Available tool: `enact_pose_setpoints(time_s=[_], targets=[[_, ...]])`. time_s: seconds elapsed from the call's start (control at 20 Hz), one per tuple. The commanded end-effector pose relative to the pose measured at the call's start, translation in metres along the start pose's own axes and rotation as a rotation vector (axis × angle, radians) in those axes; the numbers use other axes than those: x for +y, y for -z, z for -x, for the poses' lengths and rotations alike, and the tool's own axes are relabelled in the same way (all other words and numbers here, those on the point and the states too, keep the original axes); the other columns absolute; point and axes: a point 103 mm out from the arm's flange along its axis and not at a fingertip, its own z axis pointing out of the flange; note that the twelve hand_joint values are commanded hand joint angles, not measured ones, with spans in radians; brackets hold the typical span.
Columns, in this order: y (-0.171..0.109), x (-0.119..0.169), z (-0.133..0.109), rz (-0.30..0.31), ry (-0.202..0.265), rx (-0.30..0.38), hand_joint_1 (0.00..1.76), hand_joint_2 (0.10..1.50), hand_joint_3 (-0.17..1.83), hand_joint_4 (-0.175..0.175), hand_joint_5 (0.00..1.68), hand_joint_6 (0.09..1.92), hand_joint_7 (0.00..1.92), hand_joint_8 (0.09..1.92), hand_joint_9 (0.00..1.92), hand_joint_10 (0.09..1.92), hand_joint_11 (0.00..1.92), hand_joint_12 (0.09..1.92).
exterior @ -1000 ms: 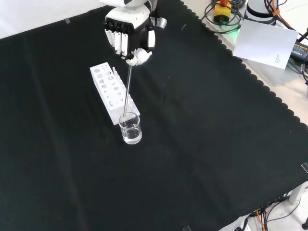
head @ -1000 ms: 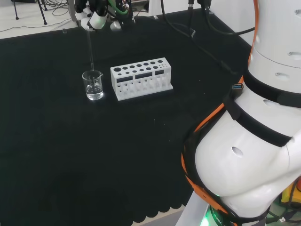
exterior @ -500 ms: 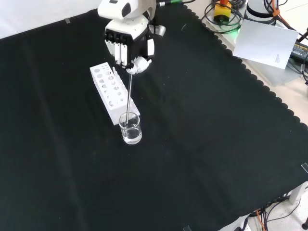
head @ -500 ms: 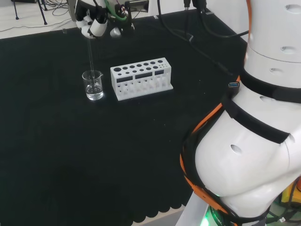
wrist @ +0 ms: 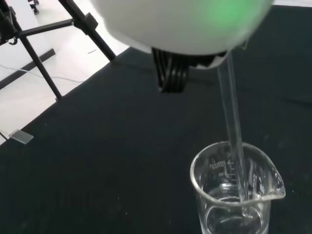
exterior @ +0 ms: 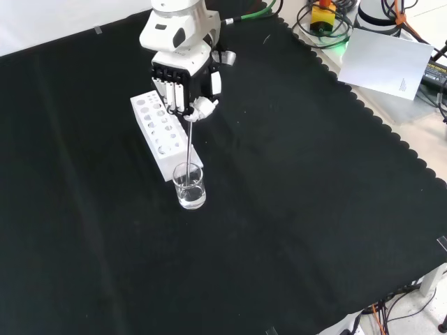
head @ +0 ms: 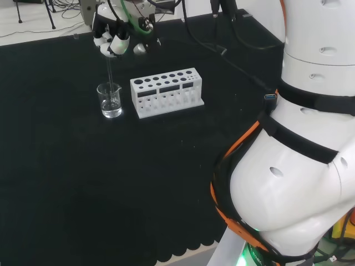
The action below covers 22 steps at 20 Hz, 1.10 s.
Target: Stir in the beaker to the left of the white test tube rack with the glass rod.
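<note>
A small clear beaker [head: 110, 101] [exterior: 189, 186] [wrist: 235, 195] with a little clear liquid stands on the black cloth just left of the white test tube rack [head: 166, 92] [exterior: 164, 133] in the head view. The hand [head: 113, 40] [exterior: 183, 72] hangs above the beaker, its fingers curled round the top of a glass rod [head: 108, 69] [exterior: 189, 143] [wrist: 233, 131]. The rod hangs nearly upright and its lower end reaches into the beaker's liquid, as the wrist view shows.
The arm's white links [head: 299, 144] fill the head view's right. Beyond the cloth's scalloped edge in the front view lie a sheet of paper [exterior: 387, 63] and cables [exterior: 328, 28]. A black tripod [wrist: 44, 39] stands off the cloth.
The hand has come down toward the beaker with the rod, and the rod's tip has gone from the rim down into the liquid. Beaker and rack have not moved.
</note>
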Motion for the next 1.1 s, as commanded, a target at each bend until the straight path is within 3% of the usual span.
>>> enact_pose_setpoints(time_s=[0.05, 0.6, 1.1], targets=[[-0.001, -0.001, -0.003, -0.040, 0.012, -0.009, 1.32, 0.47, 1.08, -0.175, 1.27, 0.70, 1.22, 1.24, 1.65, 1.02, 1.71, 0.84], [-0.019, 0.037, -0.019, -0.070, 0.046, 0.010, 1.32, 0.47, 1.08, -0.175, 1.27, 0.70, 1.22, 1.23, 1.65, 1.02, 1.71, 0.84], [-0.010, 0.019, 0.016, -0.071, -0.012, -0.007, 1.32, 0.47, 1.09, -0.175, 1.27, 0.70, 1.22, 1.23, 1.65, 1.02, 1.71, 0.84]])
